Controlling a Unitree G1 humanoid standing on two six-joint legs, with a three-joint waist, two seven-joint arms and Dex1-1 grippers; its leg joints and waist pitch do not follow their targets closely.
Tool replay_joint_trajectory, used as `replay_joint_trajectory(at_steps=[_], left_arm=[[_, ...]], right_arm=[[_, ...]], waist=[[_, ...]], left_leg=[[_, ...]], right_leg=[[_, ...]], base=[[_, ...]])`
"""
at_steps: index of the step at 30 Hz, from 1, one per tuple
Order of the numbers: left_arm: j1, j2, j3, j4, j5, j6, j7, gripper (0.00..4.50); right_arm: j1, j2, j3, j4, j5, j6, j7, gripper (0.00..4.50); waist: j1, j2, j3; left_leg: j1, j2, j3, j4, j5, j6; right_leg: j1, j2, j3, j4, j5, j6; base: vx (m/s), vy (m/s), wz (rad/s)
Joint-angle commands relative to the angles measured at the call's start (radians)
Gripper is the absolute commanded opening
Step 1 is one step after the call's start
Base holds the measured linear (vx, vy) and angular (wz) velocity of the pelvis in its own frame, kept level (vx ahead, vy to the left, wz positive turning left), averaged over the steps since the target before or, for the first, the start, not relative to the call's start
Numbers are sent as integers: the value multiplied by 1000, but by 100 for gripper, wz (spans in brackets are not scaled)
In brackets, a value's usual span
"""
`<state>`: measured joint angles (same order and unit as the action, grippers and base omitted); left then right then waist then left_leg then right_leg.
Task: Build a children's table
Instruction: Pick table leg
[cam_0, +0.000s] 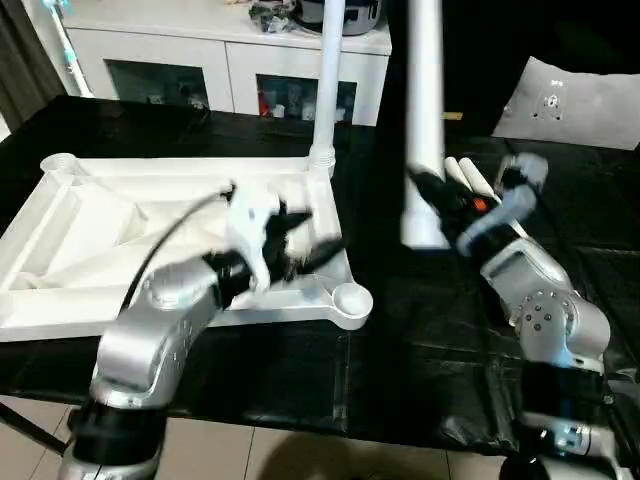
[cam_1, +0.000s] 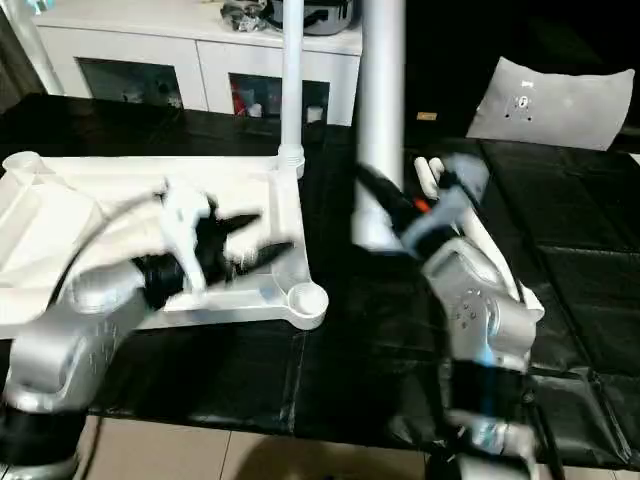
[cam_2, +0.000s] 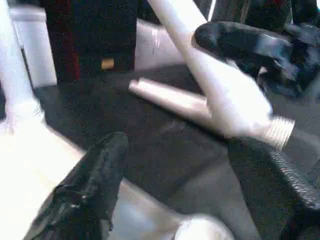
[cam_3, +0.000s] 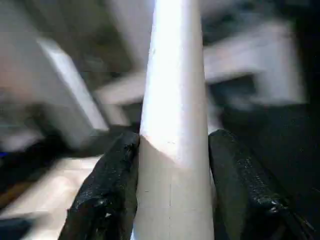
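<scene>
The white table top (cam_0: 90, 235) lies upside down on the black-covered table, ribs up. One white leg (cam_0: 327, 90) stands upright in its far right corner socket. My right gripper (cam_0: 428, 195) is shut on a second leg (cam_3: 172, 100), holding it upright just right of the top, its threaded end (cam_2: 280, 132) hanging above the table. My left gripper (cam_0: 318, 238) hovers over the top's near right part, close to the empty near right corner socket (cam_0: 350, 298), fingers (cam_2: 95, 190) apart with nothing between them. Two more legs lie flat side by side behind my right gripper.
A white cabinet with glass doors (cam_0: 230, 60) runs along the back. A pale flat sheet (cam_0: 570, 100) lies at the far right of the black table cover (cam_0: 400, 350). The table's front edge runs just below my forearms.
</scene>
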<state>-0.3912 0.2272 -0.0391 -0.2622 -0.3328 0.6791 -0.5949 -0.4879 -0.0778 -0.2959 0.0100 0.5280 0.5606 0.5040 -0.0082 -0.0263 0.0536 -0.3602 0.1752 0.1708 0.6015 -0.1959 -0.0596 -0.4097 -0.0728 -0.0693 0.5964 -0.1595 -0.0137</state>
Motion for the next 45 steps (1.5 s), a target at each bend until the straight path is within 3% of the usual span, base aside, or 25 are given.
replay_joint_trajectory(at_steps=[1, 4, 8, 12, 13, 14, 15, 17, 18, 20, 23, 30, 34, 38, 41, 42, 45], left_arm=[[-31, -27, 62, -10, -73, 42, 24, 393], [-58, -65, 119, -10, -138, 56, 46, 424], [-84, -97, 163, -8, -210, 81, 62, 426], [-94, -112, 167, -9, -242, 114, 65, 424], [-97, -116, 165, -10, -249, 126, 69, 439], [-97, -116, 165, -10, -249, 126, 69, 446], [-104, -127, 167, -13, -262, 140, 85, 446], [-108, -136, 170, -11, -264, 138, 96, 450], [-112, -145, 177, -8, -275, 139, 105, 450], [-125, -162, 197, -2, -312, 147, 131, 450], [-135, -180, 218, 1, -342, 151, 144, 450], [-176, -235, 305, 22, -474, 174, 202, 450], [-189, -231, 305, 51, -479, 197, 221, 450], [-206, -220, 262, 98, -424, 190, 230, 450], [-222, -229, 269, 114, -452, 168, 212, 450], [-223, -230, 271, 112, -463, 163, 204, 420], [-224, -235, 276, 99, -502, 141, 167, 407]], right_arm=[[28, 0, 10, -60, 81, 21, 62, 180], [50, 2, 29, -92, 119, 35, 96, 180], [67, 7, 46, -123, 139, 57, 122, 180], [80, 13, 63, -143, 173, 80, 131, 180], [83, 13, 69, -144, 183, 83, 131, 180], [83, 13, 69, -144, 183, 83, 131, 180], [88, 11, 79, -145, 205, 92, 139, 180], [90, 11, 84, -145, 214, 97, 147, 180], [92, 10, 88, -149, 219, 103, 156, 180], [99, 6, 97, -161, 231, 116, 172, 180], [105, 3, 103, -168, 238, 120, 179, 180], [128, -13, 122, -185, 264, 121, 203, 180], [141, -25, 145, -202, 262, 117, 223, 180], [163, -43, 186, -219, 235, 96, 247, 180], [177, -45, 199, -225, 236, 93, 257, 180], [179, -45, 200, -225, 237, 92, 257, 180], [192, -49, 202, -225, 240, 87, 258, 180]], waist=[[9, 11, -62], [20, 10, -63], [25, 11, -62], [30, 9, -63], [33, 4, -63], [33, 5, -63], [36, -1, -62], [40, 3, -62], [41, -2, -61], [44, 1, -62], [46, -2, -61], [52, -2, -65], [53, -1, -63], [55, 5, -63], [56, 3, -64], [57, 7, -64], [59, 10, -64]], left_leg=[[3, 41, -12, -71, -229, 28], [2, 40, -11, -70, -217, 23], [2, 39, -13, -72, -227, 16], [-1, 39, -13, -73, -210, 19], [-2, 40, -14, -74, -204, 19], [-2, 39, -14, -73, -203, 18], [-1, 39, -12, -73, -201, 21], [0, 40, -13, -73, -200, 20], [-2, 40, -13, -74, -198, 20], [-3, 40, -13, -73, -192, 19], [-6, 40, -13, -73, -188, 18], [-10, 37, -13, -69, -155, 26], [-9, 36, -12, -69, -159, 29], [-7, 38, -15, -72, -162, 26], [-8, 38, -16, -72, -169, 21], [-7, 39, -16, -71, -169, 21], [-7, 38, -15, -71, -170, 20]], right_leg=[[51, -53, 42, -77, -333, -166], [53, -54, 43, -79, -331, -166], [51, -53, 42, -82, -361, -151], [52, -54, 43, -83, -356, -137], [53, -56, 42, -82, -362, -133], [53, -56, 42, -82, -365, -132], [51, -56, 43, -85, -376, -125], [51, -56, 43, -85, -381, -123], [50, -55, 42, -86, -385, -118], [52, -57, 42, -85, -380, -117], [51, -58, 41, -87, -397, -107], [54, -57, 40, -84, -357, -106], [52, -54, 39, -89, -376, -92], [53, -54, 39, -90, -374, -78], [54, -57, 39, -89, -367, -89], [54, -58, 39, -89, -354, -99], [55, -57, 40, -86, -324, -122]], base=[[0, 0, 0], [0, 0, 0], [0, 0, 0], [0, 0, 0], [0, 0, 0], [0, 0, 0], [0, 0, 0], [0, 0, 0], [0, 0, 0], [0, 0, 0], [0, 0, 0], [0, 0, 0], [0, 0, 0], [0, 0, 0], [0, 0, 0], [0, 0, 0], [0, 0, 0]])
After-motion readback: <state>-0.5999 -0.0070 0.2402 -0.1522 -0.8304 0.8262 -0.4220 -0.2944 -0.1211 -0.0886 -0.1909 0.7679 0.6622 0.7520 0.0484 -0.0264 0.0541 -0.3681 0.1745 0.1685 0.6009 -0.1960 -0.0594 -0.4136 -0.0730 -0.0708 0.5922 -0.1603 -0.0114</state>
